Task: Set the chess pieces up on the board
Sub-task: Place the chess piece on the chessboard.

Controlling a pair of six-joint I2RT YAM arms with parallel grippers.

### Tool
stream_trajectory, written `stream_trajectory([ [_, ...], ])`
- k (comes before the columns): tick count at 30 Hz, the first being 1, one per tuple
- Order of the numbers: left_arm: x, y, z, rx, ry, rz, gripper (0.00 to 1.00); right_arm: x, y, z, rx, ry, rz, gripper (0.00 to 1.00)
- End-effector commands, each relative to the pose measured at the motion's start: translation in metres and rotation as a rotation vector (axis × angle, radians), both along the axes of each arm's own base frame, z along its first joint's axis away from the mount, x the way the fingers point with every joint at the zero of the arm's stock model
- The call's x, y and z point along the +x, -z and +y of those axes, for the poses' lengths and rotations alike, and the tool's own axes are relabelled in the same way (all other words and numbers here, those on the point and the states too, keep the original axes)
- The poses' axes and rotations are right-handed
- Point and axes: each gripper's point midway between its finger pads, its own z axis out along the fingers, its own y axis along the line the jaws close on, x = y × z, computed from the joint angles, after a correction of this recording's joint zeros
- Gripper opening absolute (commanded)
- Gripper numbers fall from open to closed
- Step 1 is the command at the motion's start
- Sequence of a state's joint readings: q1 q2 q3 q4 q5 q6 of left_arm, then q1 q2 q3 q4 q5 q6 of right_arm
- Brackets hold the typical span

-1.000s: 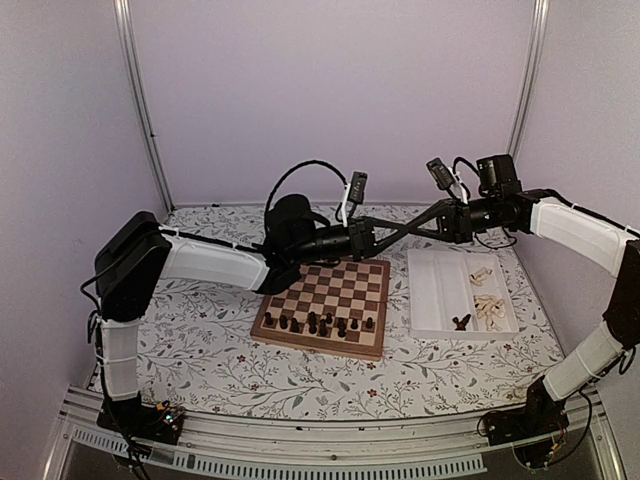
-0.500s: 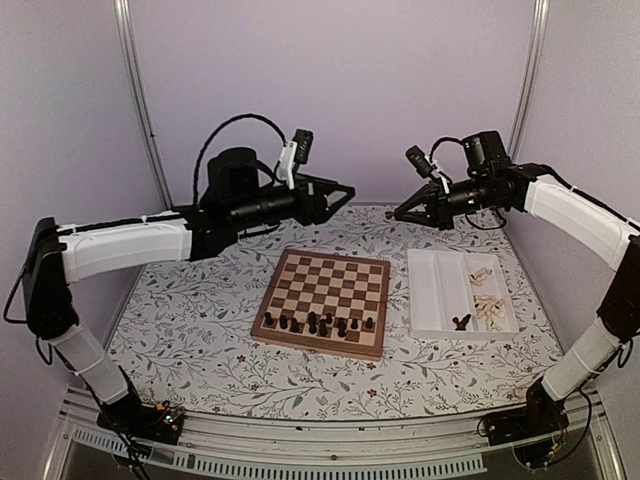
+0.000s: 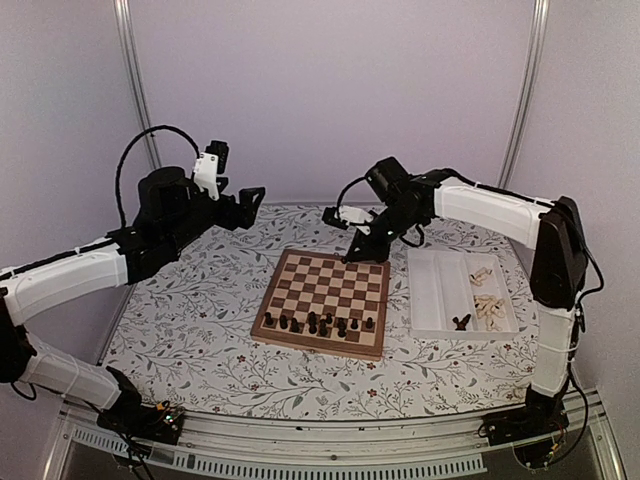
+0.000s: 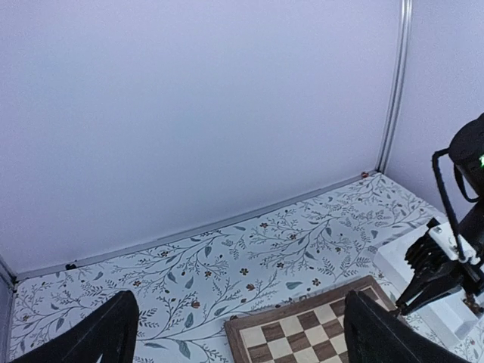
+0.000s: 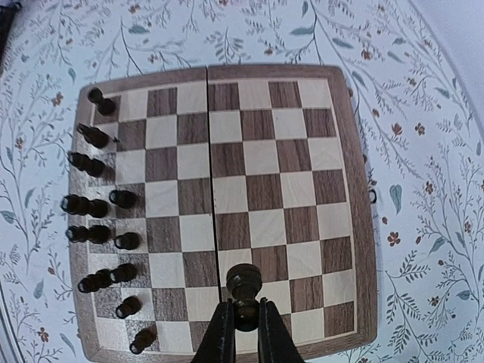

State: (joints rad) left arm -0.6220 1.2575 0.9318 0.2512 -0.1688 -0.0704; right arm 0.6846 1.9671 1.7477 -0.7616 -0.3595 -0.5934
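The board [image 3: 330, 285] lies at the middle of the flowered worktop [image 3: 200, 320] in the top view. A group of dark chess pieces [image 3: 318, 322] is stood along its lower rows, while the rest of its squares are bare. To the right of the board, a white tray [image 3: 430, 290] is set just beside it, and cream chess pieces [image 3: 487, 305] are gathered in its right-hand compartments with one dark figurine [image 3: 461, 322] to the left of them. The right pincer [image 5: 243, 308] is held over the upper edge of the board in the top view. A single dark piece [image 5: 244, 283] is pinched upright between its tips. The left pincer [image 4: 239, 318] is raised at the upper left of the top view, away from the board, with its fingers [image 4: 113, 333] spread wide and nothing between them.
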Motion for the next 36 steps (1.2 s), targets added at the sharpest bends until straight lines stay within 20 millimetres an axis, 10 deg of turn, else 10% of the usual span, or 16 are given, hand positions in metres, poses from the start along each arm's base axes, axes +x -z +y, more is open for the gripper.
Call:
stream_trajectory([
  [1, 0.004, -0.001, 0.003, 0.055, -0.017, -0.005, 0.95, 0.004, 0.060, -0.010, -0.273, 0.017, -0.009, 0.05],
  [5, 0.000, -0.005, -0.001, 0.029, 0.019, 0.008, 0.94, -0.004, 0.100, -0.008, -0.360, -0.008, 0.038, 0.05],
  [14, 0.001, -0.004, -0.003, 0.012, 0.025, 0.038, 0.94, -0.016, 0.120, 0.001, -0.411, -0.047, 0.039, 0.17],
  [24, 0.008, 0.024, -0.019, 0.051, 0.079, 0.123, 0.93, -0.015, 0.076, 0.004, -0.331, -0.022, 0.011, 0.40],
  [36, -0.015, 0.134, -0.134, 0.269, 0.434, 0.504, 0.62, 0.010, -0.014, -0.129, 0.021, 0.235, -0.086, 0.46],
])
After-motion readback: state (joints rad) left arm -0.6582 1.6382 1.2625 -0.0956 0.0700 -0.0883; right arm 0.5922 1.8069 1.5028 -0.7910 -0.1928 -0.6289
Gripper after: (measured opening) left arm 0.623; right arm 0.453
